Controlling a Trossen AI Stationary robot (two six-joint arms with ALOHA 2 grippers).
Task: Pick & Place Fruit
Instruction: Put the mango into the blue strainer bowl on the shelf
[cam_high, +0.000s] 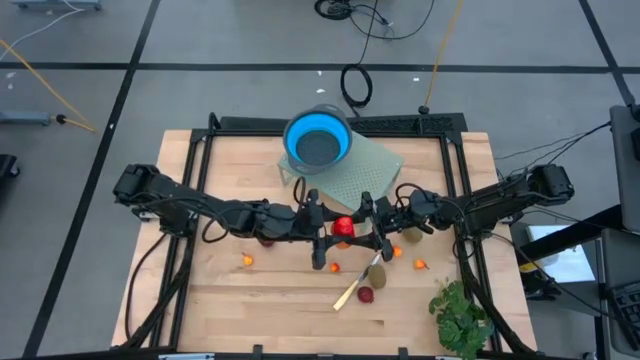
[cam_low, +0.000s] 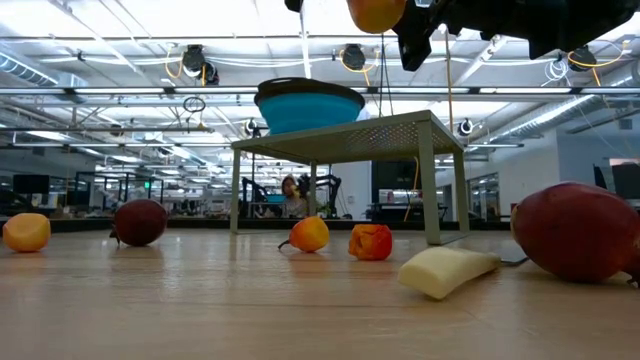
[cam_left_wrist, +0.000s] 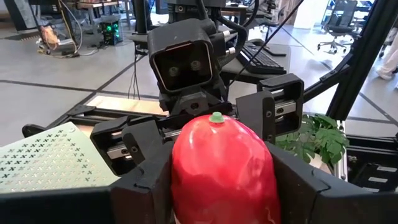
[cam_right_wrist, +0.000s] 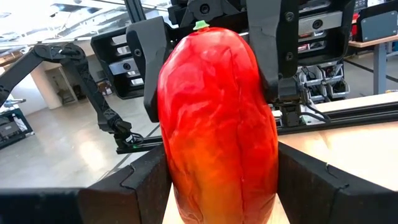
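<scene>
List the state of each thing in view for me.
Red-orange fruit: lifted, between both grippers.
Left gripper: around the fruit.
Right gripper: shut on the fruit.
Blue bowl: upright on the green stand.
Knife: lying flat on the table.
Dark red ball: resting by the knife.

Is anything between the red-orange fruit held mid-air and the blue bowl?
Nothing visible. The red-orange fruit sits between the left tool and right tool, above the table. The blue bowl stands on a perforated stand just beyond.
</scene>
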